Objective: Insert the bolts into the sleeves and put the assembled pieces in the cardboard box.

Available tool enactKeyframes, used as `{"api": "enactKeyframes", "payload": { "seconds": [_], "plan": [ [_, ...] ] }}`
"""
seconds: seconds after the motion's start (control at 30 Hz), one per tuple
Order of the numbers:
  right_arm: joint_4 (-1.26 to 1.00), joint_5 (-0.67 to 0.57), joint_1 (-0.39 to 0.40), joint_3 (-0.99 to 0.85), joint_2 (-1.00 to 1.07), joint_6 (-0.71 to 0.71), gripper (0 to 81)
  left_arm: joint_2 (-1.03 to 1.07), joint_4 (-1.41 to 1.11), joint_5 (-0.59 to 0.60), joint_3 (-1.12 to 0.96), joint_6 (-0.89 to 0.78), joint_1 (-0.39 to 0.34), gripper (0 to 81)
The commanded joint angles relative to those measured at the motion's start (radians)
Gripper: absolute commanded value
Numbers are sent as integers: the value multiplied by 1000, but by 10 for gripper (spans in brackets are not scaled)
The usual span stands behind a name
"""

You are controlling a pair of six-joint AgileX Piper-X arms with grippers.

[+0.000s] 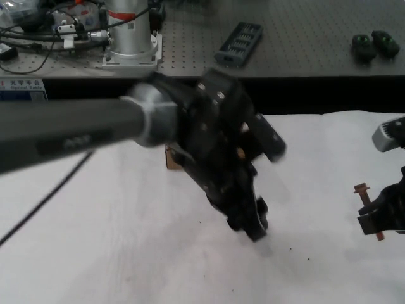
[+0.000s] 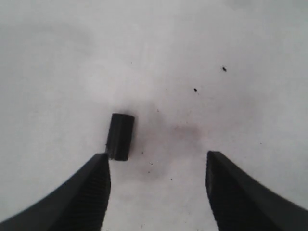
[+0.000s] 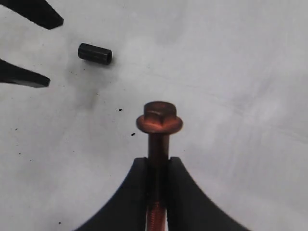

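- Hanging low over the white cloth [image 1: 126, 253], the left gripper [image 2: 158, 161] has its jaws wide apart, with nothing between them.
- The sleeve [image 2: 120, 136], a short black cylinder, lies on its side on the cloth just beyond the tip of one finger [image 2: 91, 187]. The two do not touch.
- The right gripper [image 3: 158, 166] is near the cloth's right edge, its jaws clamped on the shank of the bolt [image 3: 159, 120]. The copper-coloured flanged head stands clear above the fingers, and the threaded end shows below them.
- From the right wrist view, the sleeve lies between the bolt and the left gripper's fingertips [image 3: 29, 79], with bare cloth all around it.
- In the high view, the left arm [image 1: 76, 130] crosses from the left edge and covers the middle of the cloth. It hides most of the cardboard box [image 1: 169, 158], leaving one brown corner in sight.
- Behind the cloth, a perforated bench [image 1: 304, 31] carries a metal column base [image 1: 131, 41], tangled cables [image 1: 38, 28], a dark slotted tray [image 1: 238, 43] and two small dark parts [image 1: 375, 45].
- A thin black cable [image 1: 44, 206] lies across the cloth at the left.
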Motion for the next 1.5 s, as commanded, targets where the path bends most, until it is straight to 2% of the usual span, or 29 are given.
{"api": "enactKeyframes", "payload": {
  "seconds": [0.0,0.13,0.43,1.0,1.1,1.47],
  "plan": [
    [4,-63,-7,-3,-12,17,43,16,19,-62,-10,61,-11,428],
    [19,-117,-7,-2,-14,27,43,41,53,-128,-40,141,-10,428],
    [19,-130,-7,1,-46,35,43,90,91,-131,-120,225,-10,428],
    [-10,-130,-7,1,-58,28,43,144,122,-121,-152,247,-10,413],
    [-15,-130,-7,1,-58,28,43,144,120,-121,-159,247,-15,384],
    [-7,-137,-7,1,-58,28,43,213,164,-121,-259,222,-49,384]
  ]
}}
